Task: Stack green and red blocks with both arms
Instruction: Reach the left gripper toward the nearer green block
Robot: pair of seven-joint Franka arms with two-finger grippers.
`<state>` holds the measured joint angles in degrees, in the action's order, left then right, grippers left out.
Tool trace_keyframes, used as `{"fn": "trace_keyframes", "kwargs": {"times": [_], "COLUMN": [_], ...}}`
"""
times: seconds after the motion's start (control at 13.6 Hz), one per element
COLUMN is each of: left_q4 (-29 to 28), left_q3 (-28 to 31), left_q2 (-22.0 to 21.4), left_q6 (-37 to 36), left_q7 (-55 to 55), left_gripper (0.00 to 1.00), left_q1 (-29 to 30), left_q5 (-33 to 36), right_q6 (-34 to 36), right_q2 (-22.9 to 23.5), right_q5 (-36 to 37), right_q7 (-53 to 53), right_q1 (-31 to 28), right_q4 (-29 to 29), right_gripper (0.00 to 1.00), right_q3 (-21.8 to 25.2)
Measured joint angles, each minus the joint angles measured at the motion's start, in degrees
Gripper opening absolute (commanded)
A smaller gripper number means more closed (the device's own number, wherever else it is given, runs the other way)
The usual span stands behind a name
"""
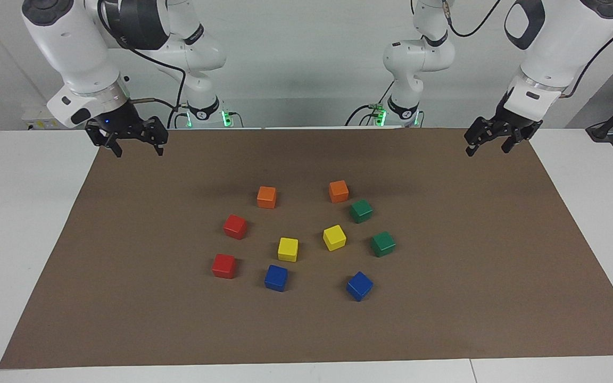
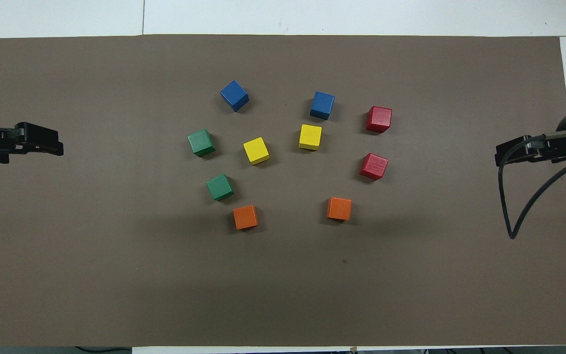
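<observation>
While both arms wait at the ends of the brown mat (image 1: 125, 298), the left hand (image 1: 489, 144) hangs over the mat's edge at its own end and the right hand (image 1: 133, 143) over the edge at the other, each with fingers spread and nothing held. All the cubes sit apart in a loose ring at the middle, with wide bare mat around them. The two green blocks (image 1: 361, 210) (image 1: 382, 243) lie toward the left arm's end, the two red blocks (image 1: 235, 226) (image 1: 224, 266) toward the right arm's end, none stacked. Two orange cubes (image 1: 266, 197) (image 1: 338, 191) lie nearest the robots, two yellow cubes (image 1: 288, 249) (image 1: 334, 237) in the centre, two blue cubes (image 1: 276, 277) (image 1: 359, 285) farthest. White tabletop (image 1: 14, 213) borders the mat.
</observation>
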<state>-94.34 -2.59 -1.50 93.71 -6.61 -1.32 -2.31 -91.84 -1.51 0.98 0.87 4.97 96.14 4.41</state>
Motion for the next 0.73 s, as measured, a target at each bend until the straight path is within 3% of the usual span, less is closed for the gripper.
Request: {"fn": "trace_keyframes", "kwargs": {"times": [0.44, 0.73], "left_q4": [-0.16, -3.95], "left_q3": [-0.04, -0.27], "left_q2": [0.22, 2.79], "left_q6": [1.39, 9.84], "left_q7": [0.0, -7.16], "left_gripper": [1.0, 1.0], "left_q1": [-0.04, -3.64], "left_q5": [0.0, -0.01], "right_q6": [0.0, 0.0], "right_q2": [0.0, 0.0], "right_q5": [0.0, 0.0], "right_q7": [0.0, 0.0], "right_q1": [-0.03, -0.03], "right_q4": [0.02, 0.02], "right_gripper": [1.0, 1.0], "right_q3": [0.0, 0.0]}}
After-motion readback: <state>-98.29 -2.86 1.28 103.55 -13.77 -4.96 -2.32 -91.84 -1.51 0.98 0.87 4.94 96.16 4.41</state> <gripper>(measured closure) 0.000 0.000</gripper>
